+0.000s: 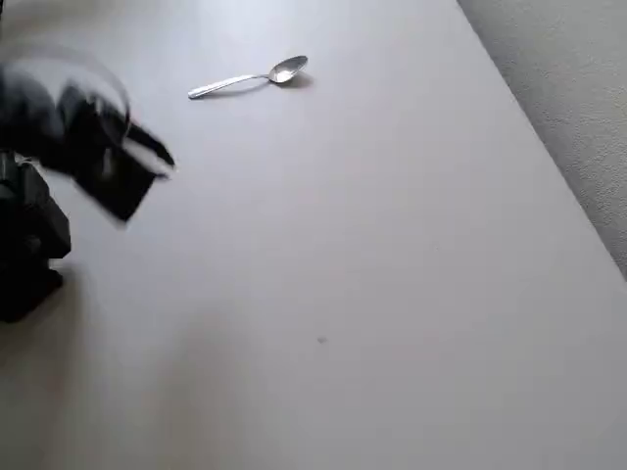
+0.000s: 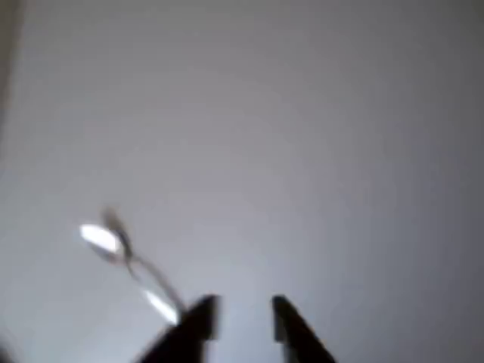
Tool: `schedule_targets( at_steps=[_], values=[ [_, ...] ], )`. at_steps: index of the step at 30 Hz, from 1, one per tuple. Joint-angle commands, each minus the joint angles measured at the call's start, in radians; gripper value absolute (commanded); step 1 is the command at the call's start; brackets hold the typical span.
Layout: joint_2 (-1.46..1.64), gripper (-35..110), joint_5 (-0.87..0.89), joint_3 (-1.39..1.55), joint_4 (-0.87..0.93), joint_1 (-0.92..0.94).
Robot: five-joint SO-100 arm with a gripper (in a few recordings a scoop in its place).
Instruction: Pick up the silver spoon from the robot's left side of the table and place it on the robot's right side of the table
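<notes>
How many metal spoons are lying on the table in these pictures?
1. The small shiny silver metal teaspoon lies on the off-white matte table, near the top in the overhead view, apart from the black tool. Nothing seems hidden.

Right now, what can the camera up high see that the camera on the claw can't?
The overhead view alone shows the table's far edge, the grey wall beyond it and the arm's dark, blurry body. The wrist view alone shows the claw close up, its two dark fingertips apart with nothing between them. Both show the silver spoon lying on the table.
</notes>
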Motion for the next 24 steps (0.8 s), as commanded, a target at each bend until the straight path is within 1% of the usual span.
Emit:
schedule_targets(
  at_steps=[1, 4, 9, 14, 24],
  values=[
    [-0.603, 32, -0.103, -0.551, 0.137, -0.207],
    [-0.753, 34, -0.206, -0.675, 0.178, -0.290],
    [-0.894, 36, -0.324, -0.733, 0.135, -0.354],
    [-1.022, 35, -0.353, -0.876, 0.121, -0.399],
    [-1.287, 35, -0.400, -1.238, 0.184, -0.390]
  ],
)
